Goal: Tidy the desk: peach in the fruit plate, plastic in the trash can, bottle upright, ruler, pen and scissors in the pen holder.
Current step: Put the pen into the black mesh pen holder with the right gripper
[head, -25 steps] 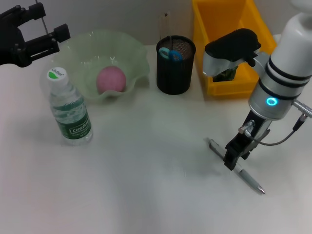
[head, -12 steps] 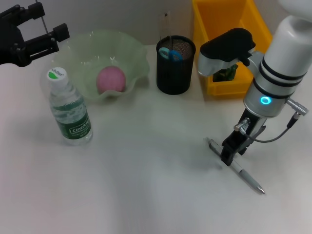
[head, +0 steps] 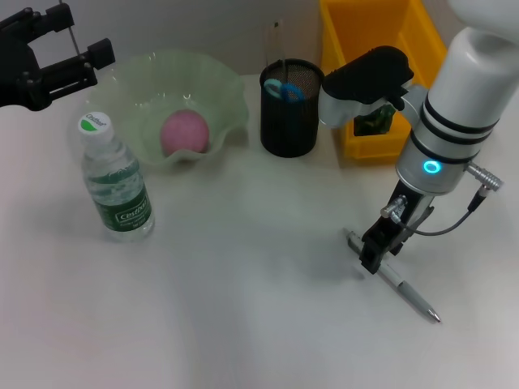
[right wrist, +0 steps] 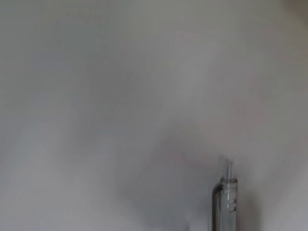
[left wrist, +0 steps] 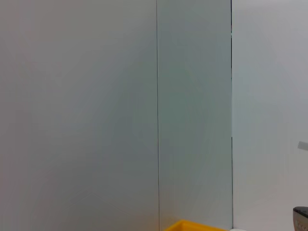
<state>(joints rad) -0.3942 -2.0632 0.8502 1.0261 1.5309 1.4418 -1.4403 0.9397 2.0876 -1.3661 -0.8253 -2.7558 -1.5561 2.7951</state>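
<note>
Since a second ago your right gripper (head: pixel 374 258) has slid along the pen (head: pixel 405 292) toward its clip end for a balanced lift, though whether its fingers have closed, I cannot tell.

We log mostly a pale grey wall (left wrist: pixel 96 96) at 12 o'clock, its panels split by thin dark seams (left wrist: pixel 157 115).

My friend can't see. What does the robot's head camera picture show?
The right gripper is down over a silver pen lying on the white desk. Behind stand a bottle, a peach in the fruit plate, and the pen holder.
</note>
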